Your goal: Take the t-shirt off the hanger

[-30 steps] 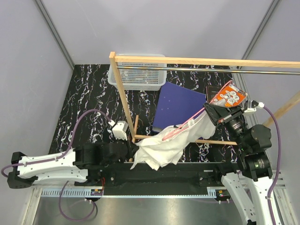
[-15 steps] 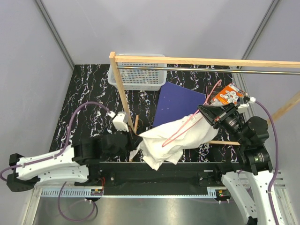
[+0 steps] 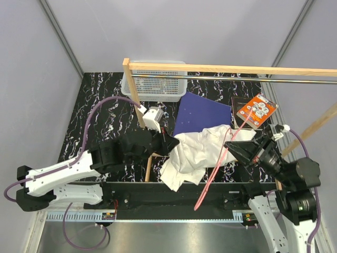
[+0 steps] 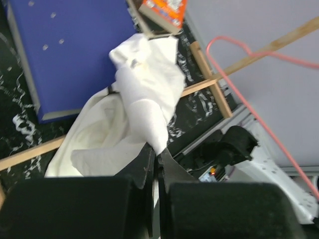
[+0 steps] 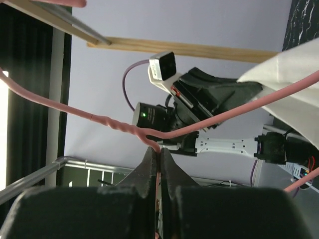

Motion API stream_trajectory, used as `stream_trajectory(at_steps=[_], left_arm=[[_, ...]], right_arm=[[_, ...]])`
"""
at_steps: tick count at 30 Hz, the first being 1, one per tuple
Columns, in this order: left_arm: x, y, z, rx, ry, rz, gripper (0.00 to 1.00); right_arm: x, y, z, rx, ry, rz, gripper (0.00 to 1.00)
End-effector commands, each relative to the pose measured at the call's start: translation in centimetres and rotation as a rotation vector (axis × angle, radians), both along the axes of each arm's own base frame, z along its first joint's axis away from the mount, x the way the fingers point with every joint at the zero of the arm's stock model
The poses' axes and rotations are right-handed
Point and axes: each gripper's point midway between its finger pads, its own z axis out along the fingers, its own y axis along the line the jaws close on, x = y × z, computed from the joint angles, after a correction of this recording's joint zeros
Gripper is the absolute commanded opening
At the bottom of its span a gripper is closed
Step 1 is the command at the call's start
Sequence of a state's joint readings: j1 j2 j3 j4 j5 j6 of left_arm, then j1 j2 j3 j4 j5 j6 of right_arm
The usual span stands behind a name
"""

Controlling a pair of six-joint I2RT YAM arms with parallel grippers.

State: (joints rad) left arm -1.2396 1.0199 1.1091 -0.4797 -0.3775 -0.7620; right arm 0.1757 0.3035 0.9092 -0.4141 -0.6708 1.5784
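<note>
The left arm [image 3: 68,174] stretches low toward the right, its left gripper [image 3: 171,143] clenched on the crumpled t-shirt [image 3: 195,153] at the scene's centre. The right arm [image 3: 295,179] angles leftward, its right gripper [image 3: 227,146] pinching the pink hanger [image 3: 215,169], which slants along the shirt's right side.

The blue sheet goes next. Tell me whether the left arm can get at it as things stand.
Probably not yet. The left tool is shut on the t-shirt, so it has no free grip. The blue sheet lies just beyond, its near edge hidden by the cloth, the rest bare.
</note>
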Motion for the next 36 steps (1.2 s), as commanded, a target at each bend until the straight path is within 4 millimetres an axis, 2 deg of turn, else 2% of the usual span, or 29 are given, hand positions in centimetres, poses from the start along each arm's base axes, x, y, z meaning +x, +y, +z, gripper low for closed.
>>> stream_trajectory(at_steps=[1, 3, 5, 8, 10, 11, 12, 14, 16, 19, 22, 23, 25, 26, 27, 29, 31, 32, 36], left_arm=[[-1.4, -0.1, 8.5, -0.195, -0.115, -0.112, 0.0], [-2.3, 1.2, 10.9, -0.245, -0.155, -0.145, 0.0], [-3.4, 2.9, 14.1, -0.303, -0.206, -0.18, 0.0], [-4.3, 5.7, 17.7, -0.349, -0.286, -0.187, 0.0], [-4.0, 7.0, 18.3, -0.32, -0.304, -0.158, 0.0], [-4.0, 7.7, 19.5, -0.324, -0.327, -0.147, 0.0], [-3.9, 8.0, 19.7, -0.314, -0.332, -0.139, 0.0], [-3.6, 8.2, 19.8, -0.293, -0.34, -0.128, 0.0], [-3.3, 7.5, 19.3, -0.282, -0.332, -0.123, 0.0], [-2.6, 4.7, 16.6, -0.221, -0.282, -0.14, 0.0], [-1.8, 1.3, 13.1, -0.141, -0.222, -0.16, 0.0], [-1.3, -0.3, 11.3, -0.096, -0.196, -0.167, 0.0], [-0.5, -1.6, 8.8, -0.029, -0.174, -0.154, 0.0], [0.1, -2.7, 6.6, 0.032, -0.149, -0.146, 0.0], [0.6, -3.1, 5.3, 0.072, -0.138, -0.132, 0.0], [1.7, -3.5, 1.2, 0.192, -0.093, -0.085, 0.0], [2.3, -3.2, -1.7, 0.275, -0.06, -0.039, 0.0], [2.5, -3.2, -4.0, 0.328, -0.038, -0.032, 0.0], [2.7, -3.1, -8.9, 0.439, 0.016, -0.007, 0.0]], right_arm=[[-3.3, -0.4, -0.2, -0.006, 0.01, 0.015, 0.0], [-3.6, -0.5, -1.6, -0.019, 0.042, 0.006, 0.0], [-3.7, -0.7, -2.2, -0.019, 0.051, -0.001, 0.0], [-3.3, -0.7, -2.4, -0.034, 0.048, -0.014, 0.0], [-3.0, -0.7, -2.2, -0.046, 0.036, -0.024, 0.0], [-2.9, -0.7, -1.7, -0.062, 0.017, -0.03, 0.0], [-2.8, -0.8, -1.4, -0.068, 0.005, -0.04, 0.0], [-2.8, -0.9, -0.6, -0.098, -0.035, -0.052, 0.0], [-2.7, -1.0, -0.2, -0.116, -0.061, -0.065, 0.0], [-2.6, -1.1, -0.3, -0.132, -0.078, -0.079, 0.0], [-2.5, -1.2, -0.8, -0.137, -0.081, -0.087, 0.0], [-2.5, -1.2, -0.9, -0.14, -0.087, -0.091, 0.0], [-2.6, -1.4, -1.0, -0.143, -0.098, -0.102, 0.0], [-2.8, -1.5, -0.9, -0.146, -0.113, -0.108, 0.0], [-2.9, -1.6, -0.8, -0.147, -0.124, -0.122, 0.0], [-3.3, -1.9, -0.5, -0.152, -0.151, -0.136, 0.0], [-3.4, -2.1, -0.4, -0.164, -0.176, -0.156, 0.0], [-3.7, -2.2, -0.3, -0.17, -0.185, -0.162, 0.0], [-3.6, -2.6, -0.6, -0.205, -0.199, -0.197, 0.0]])
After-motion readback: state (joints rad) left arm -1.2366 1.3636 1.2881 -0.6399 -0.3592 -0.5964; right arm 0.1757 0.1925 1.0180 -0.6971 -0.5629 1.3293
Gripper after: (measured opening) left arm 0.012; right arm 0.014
